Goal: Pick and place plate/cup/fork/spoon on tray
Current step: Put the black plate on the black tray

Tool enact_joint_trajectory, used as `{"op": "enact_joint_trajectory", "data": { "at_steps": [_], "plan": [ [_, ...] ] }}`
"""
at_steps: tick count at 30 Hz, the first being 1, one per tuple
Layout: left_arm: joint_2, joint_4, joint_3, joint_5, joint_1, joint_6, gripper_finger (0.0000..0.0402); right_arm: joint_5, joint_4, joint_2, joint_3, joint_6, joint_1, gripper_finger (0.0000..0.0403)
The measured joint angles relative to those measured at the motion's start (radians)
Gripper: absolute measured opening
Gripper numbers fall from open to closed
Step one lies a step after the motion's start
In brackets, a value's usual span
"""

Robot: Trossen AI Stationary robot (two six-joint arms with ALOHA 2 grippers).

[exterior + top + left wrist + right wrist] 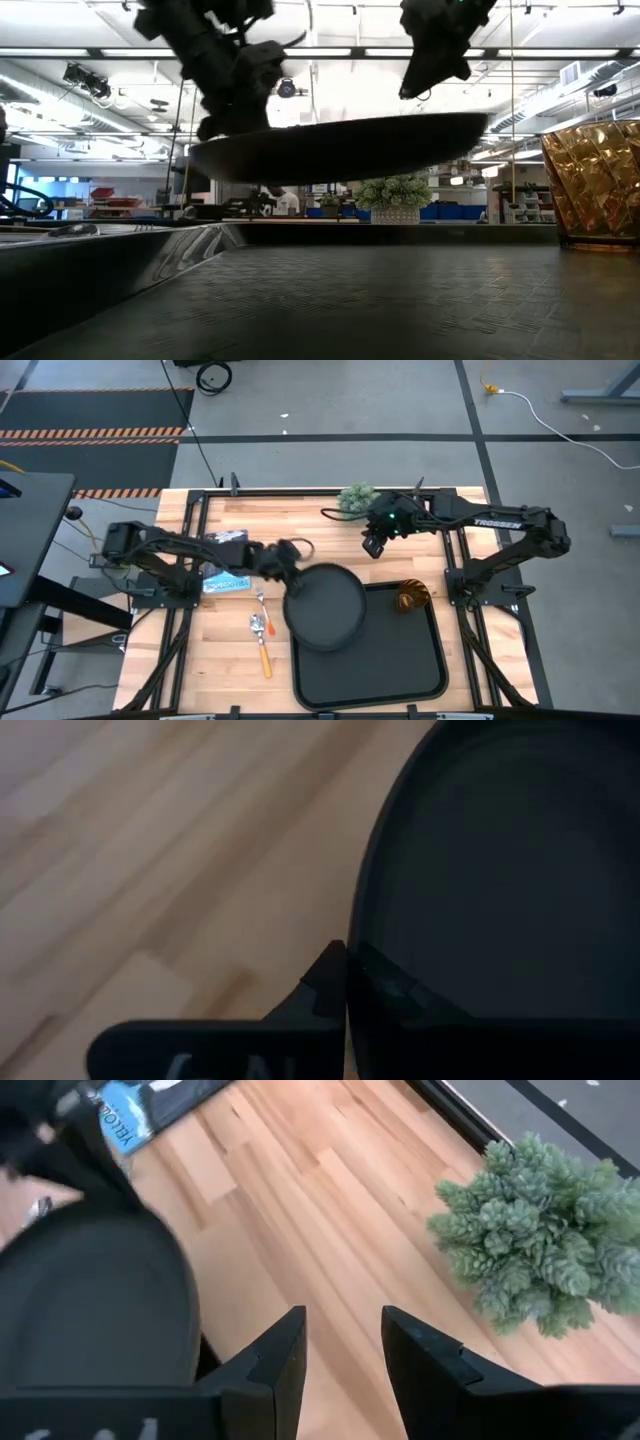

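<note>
The round black plate (327,606) is held in the air over the tray's far left corner; it shows from the side in the low view (340,148). My left gripper (292,565) is shut on it. The black tray (400,660) lies at the table's near right. The amber cup (412,596) stands upright on the tray, also in the low view (595,185). The fork (258,622) and the orange-handled spoon (264,650) lie on the wood left of the tray. My right gripper (340,1345) is open and empty, raised near the far edge (375,545). My left gripper pinches the plate's rim (352,945) between its two fingers, one finger inside the rim and one outside. It comes from the table's left and far side, slanting down. The plate is lifted clear, nearly level, a little tilted (220,155).
A small green plant (357,498) stands at the table's far edge, close to my right gripper. A blue-labelled packet (225,580) lies on the wood under my left arm. Bare wood lies between the plant and the tray.
</note>
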Motion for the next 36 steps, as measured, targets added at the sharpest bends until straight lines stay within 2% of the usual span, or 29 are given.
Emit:
{"op": "enact_joint_trajectory", "data": {
  "at_steps": [12,20,27,36],
  "plan": [
    [0.339,-0.091,0.332,-0.015,-0.124,-0.030,0.0012,0.074,-0.102,-0.078,0.000,0.087,0.134,0.0138],
    [0.486,-0.152,0.493,-0.009,-0.166,-0.073,0.0012,0.128,-0.139,-0.116,0.000,0.089,0.188,0.0138],
    [0.551,-0.165,0.577,-0.001,-0.179,-0.080,0.0012,0.156,-0.140,-0.127,0.000,0.089,0.209,0.0138],
    [0.604,-0.097,0.602,0.022,-0.178,-0.104,0.0012,0.162,-0.136,-0.123,0.000,0.086,0.213,0.0138]
  ]
}}
